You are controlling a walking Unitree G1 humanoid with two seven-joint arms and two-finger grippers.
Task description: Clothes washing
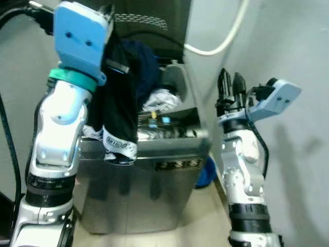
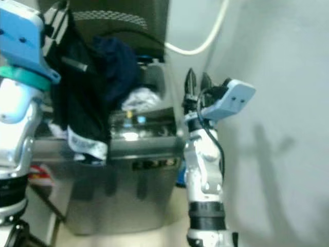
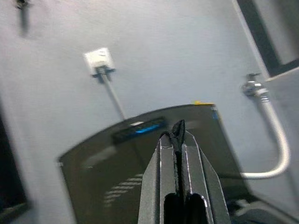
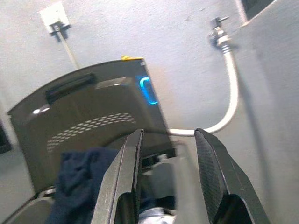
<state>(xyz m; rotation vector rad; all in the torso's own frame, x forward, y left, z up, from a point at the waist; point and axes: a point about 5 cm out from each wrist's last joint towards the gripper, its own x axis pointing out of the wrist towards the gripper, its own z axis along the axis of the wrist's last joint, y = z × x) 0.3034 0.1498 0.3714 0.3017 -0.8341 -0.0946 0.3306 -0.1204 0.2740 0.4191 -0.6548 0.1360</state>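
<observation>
Black cloth (image 1: 119, 98) dangles from the left hand (image 3: 178, 135), pinched shut on it, above the open washing machine (image 1: 149, 175). Right hand (image 1: 231, 85) hovers open, empty. Better centre over the drum before releasing, lest it snag the rim.

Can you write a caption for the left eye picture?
Left gripper lifts a black garment over the open washing machine.

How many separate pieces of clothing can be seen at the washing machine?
3: a black garment with a white printed band hanging from the left gripper, a dark navy garment draped at the open silver top-loading washer, and a white piece in the tub. More may be hidden below.
</observation>
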